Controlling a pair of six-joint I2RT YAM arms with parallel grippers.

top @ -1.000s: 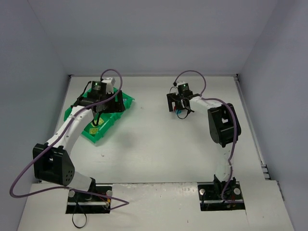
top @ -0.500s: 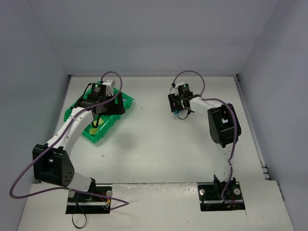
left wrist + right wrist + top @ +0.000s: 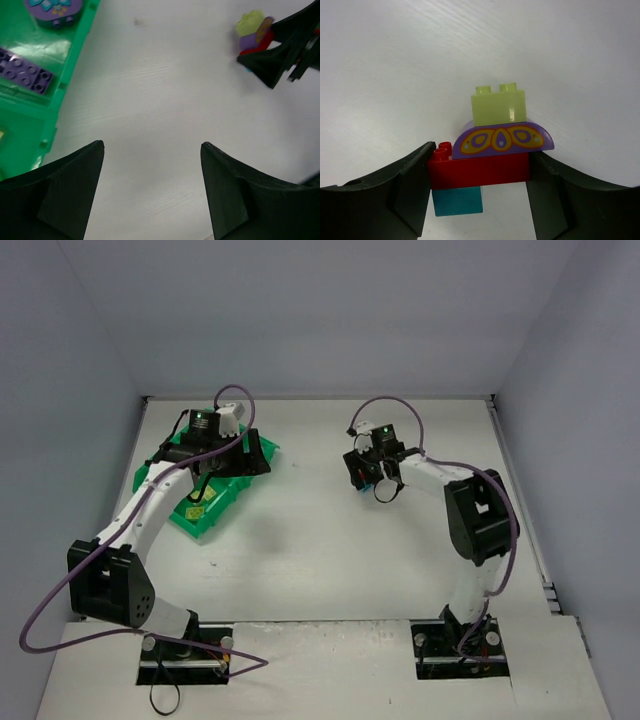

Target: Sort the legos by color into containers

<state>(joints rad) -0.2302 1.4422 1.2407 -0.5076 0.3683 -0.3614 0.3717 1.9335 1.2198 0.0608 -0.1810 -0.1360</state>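
While the left tool (image 3: 152, 150) gapes wide, the right tool (image 3: 480, 152) grips a red brick (image 3: 480, 171).

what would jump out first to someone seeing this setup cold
The little stack of legos clamped in the right gripper: yellow-green on a purple butterfly arch, red, then cyan. Next, the bright green tray at the far left, purple legos in one compartment, with the open left gripper at its edge.
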